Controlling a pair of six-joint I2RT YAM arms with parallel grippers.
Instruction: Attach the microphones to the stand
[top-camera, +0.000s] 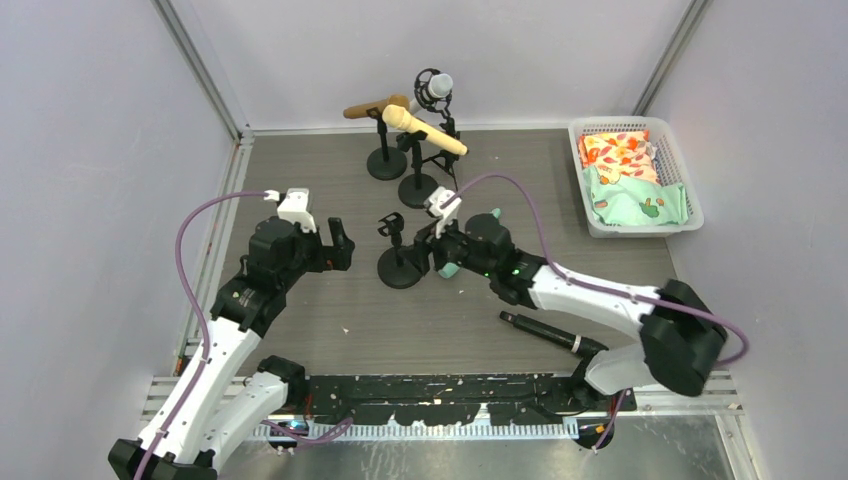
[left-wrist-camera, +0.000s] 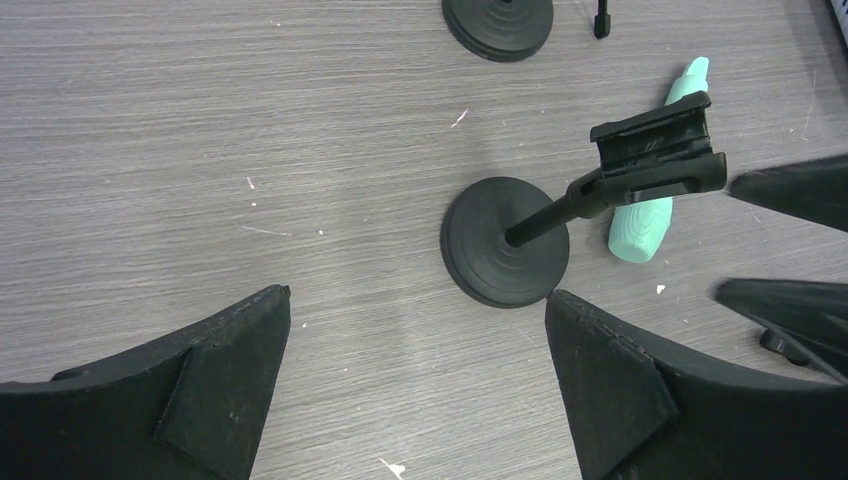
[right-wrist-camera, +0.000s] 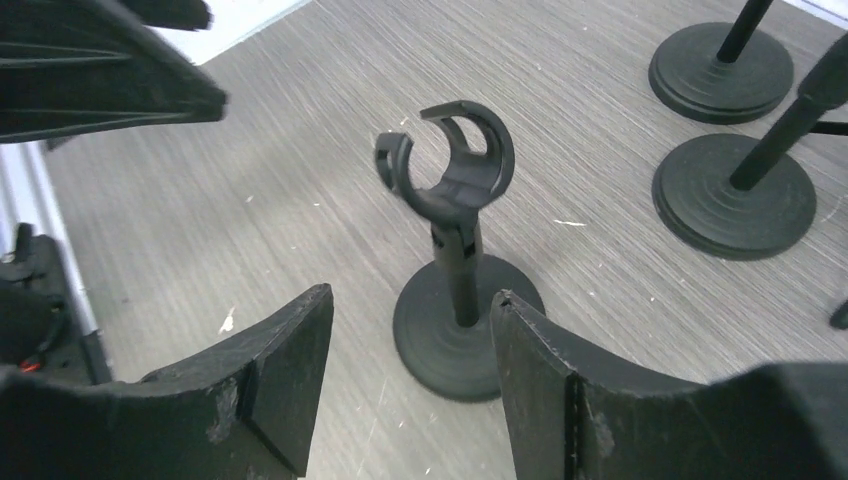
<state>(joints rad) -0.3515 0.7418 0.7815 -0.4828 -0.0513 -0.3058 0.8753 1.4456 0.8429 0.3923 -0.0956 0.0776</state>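
Observation:
An empty black stand (top-camera: 401, 262) with an open clip (right-wrist-camera: 455, 165) stands mid-table. A teal green microphone (left-wrist-camera: 650, 215) lies flat on the table just right of its base, partly under my right gripper (top-camera: 430, 255). That gripper (right-wrist-camera: 410, 295) is open with nothing between its fingers, close to the stand's post. My left gripper (left-wrist-camera: 418, 295) is wide open and empty, left of the stand (left-wrist-camera: 505, 240). A black microphone (top-camera: 540, 330) lies on the table near the right arm. Gold (top-camera: 365, 108), cream-yellow (top-camera: 425, 130) and white (top-camera: 435, 90) microphones sit in stands at the back.
A white basket (top-camera: 640, 229) with patterned cloth bags stands at the back right. Two back stand bases (right-wrist-camera: 720, 60) (right-wrist-camera: 733, 195) are close behind the empty stand. The left gripper's fingers (right-wrist-camera: 100, 70) show in the right wrist view's top left. Walls enclose three sides.

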